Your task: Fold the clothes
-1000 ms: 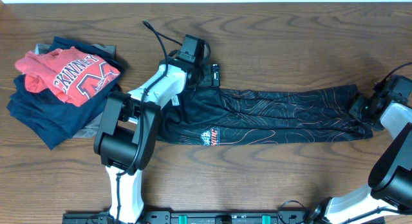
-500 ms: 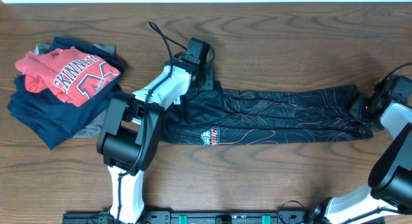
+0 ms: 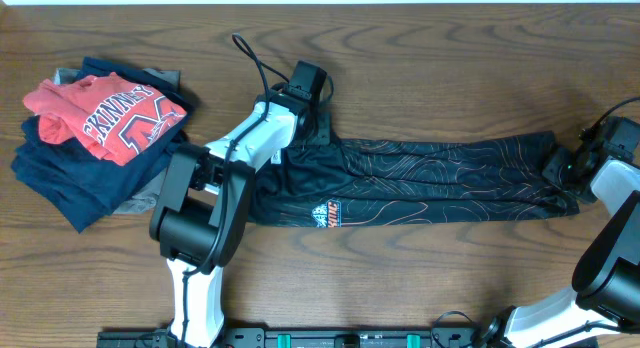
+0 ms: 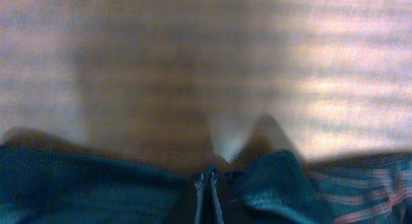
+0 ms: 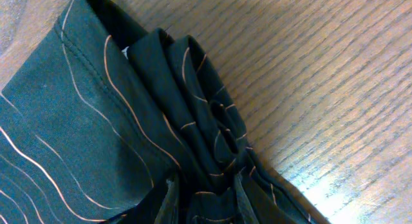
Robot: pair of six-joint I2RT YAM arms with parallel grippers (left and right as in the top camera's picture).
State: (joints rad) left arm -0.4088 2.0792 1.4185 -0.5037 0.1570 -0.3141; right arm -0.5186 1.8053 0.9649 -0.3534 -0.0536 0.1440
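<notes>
Over the last second the left end effector [image 4: 210,185] went from wide to shut, pinching the waist edge of the clothes [image 3: 430,178], which lay stretched along the tabletop [image 3: 450,68]. The right end effector [image 5: 206,195] rested part open at the bunched hem. With only the left end held, a fold looked ready to start.
</notes>
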